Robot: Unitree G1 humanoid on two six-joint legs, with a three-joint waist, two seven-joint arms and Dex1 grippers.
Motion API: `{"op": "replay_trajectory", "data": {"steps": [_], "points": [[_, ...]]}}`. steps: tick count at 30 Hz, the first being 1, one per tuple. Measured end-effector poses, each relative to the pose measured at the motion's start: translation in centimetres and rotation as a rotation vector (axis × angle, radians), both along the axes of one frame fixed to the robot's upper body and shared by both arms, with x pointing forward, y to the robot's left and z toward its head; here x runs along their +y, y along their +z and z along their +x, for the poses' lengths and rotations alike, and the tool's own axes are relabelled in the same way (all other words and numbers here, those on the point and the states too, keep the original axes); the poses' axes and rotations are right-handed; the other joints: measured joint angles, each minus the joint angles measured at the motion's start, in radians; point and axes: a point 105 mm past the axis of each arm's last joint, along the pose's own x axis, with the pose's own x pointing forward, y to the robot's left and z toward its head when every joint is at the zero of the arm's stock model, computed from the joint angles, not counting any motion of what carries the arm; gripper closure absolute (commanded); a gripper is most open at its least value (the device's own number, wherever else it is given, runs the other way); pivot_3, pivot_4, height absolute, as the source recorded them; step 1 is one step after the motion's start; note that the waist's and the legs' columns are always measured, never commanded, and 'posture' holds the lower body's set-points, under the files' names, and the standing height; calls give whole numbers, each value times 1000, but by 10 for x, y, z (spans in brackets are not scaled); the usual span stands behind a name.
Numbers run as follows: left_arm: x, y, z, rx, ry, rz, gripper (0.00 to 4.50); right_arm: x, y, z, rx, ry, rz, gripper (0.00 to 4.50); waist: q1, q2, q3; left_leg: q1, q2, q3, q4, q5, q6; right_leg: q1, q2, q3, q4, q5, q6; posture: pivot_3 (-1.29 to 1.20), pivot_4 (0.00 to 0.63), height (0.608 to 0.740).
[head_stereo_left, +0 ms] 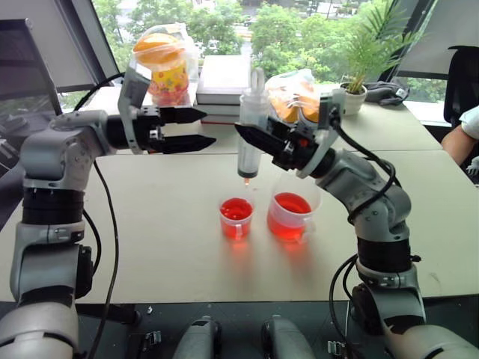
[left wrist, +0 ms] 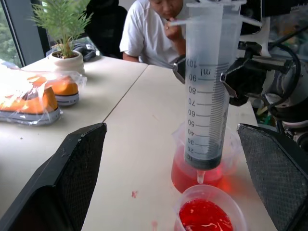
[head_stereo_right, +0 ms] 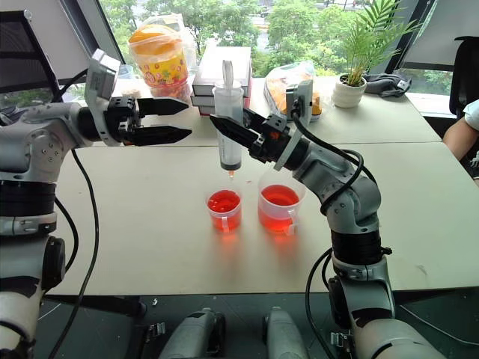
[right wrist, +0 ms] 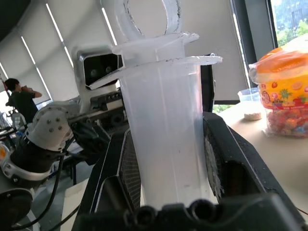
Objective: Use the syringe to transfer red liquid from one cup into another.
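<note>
Right gripper (head_stereo_left: 251,137) is clamped on the barrel of the syringe (head_stereo_left: 250,134), holding it upright above the table (head_stereo_left: 150,247), plunger pushed fully down, barrel looking empty. Its tip hangs just above the smaller cup (head_stereo_left: 236,217), not touching the rim. That cup holds red liquid (head_stereo_left: 236,209). Just beside it, toward the robot's right, stands the larger measuring cup (head_stereo_left: 290,217), also with red liquid inside, handle facing the near edge.

Left gripper (head_stereo_left: 196,129) is level with the syringe, off to its left and clear of it, fingers spread wide, holding nothing.

Surroundings: a candy jar with an orange lid (head_stereo_left: 166,69) and a stack of books (head_stereo_left: 224,86) sit behind the left gripper along the window side. Bagged orange items (head_stereo_left: 293,93) lie behind the right arm; a small potted plant (head_stereo_left: 359,71) stands further along. A few red spots mark the tabletop near the cups in the left wrist view. A person in a white shirt (left wrist: 149,31) sits at the far end of the table.

Nothing stands between the syringe tip and the smaller cup.
</note>
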Motion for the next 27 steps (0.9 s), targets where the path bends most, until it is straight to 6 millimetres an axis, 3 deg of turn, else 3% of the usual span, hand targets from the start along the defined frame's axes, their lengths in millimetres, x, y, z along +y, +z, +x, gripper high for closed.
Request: {"op": "replay_trajectory", "data": {"steps": [4,7,10,14,21,24,27], "points": [[-5,-6,-4,-12,-7,6,53,-46,38,21,24,-222,-55,3086,3,0,0,-1,0,0,0,0,0,0,-1,0,-1,0,0,0,150,740],[-6,-15,-6,-1,-9,7,53,-96,45,35,149,-412,-93,3086,1,0,0,-2,0,0,-2,0,0,-1,-1,0,-3,0,0,0,150,740],[-9,-25,-10,8,-27,15,53,-148,14,44,413,-594,-271,3086,1,0,0,-3,0,0,-3,0,0,-2,-2,0,-4,0,-1,0,150,740],[-12,-35,-13,13,-36,13,53,-189,-34,40,692,-714,-450,3086,-5,0,0,-3,0,1,-4,0,0,-2,-2,1,-5,0,-1,0,150,740],[-20,-45,-22,15,-48,-2,53,-223,-115,40,1003,-761,-578,3086,-3,0,0,-3,0,3,-3,0,1,-2,-1,1,-5,0,0,0,150,740],[-21,-46,-22,9,-36,1,53,-227,-143,41,1077,-756,-608,3086,-3,0,0,-3,0,3,-2,0,1,-2,-1,1,-4,0,0,0,150,740],[-23,-43,-24,-9,-35,6,53,-229,-155,43,1093,-749,-618,3086,-3,0,0,-3,0,3,-2,0,1,-2,0,0,-4,0,0,0,150,740]]}}
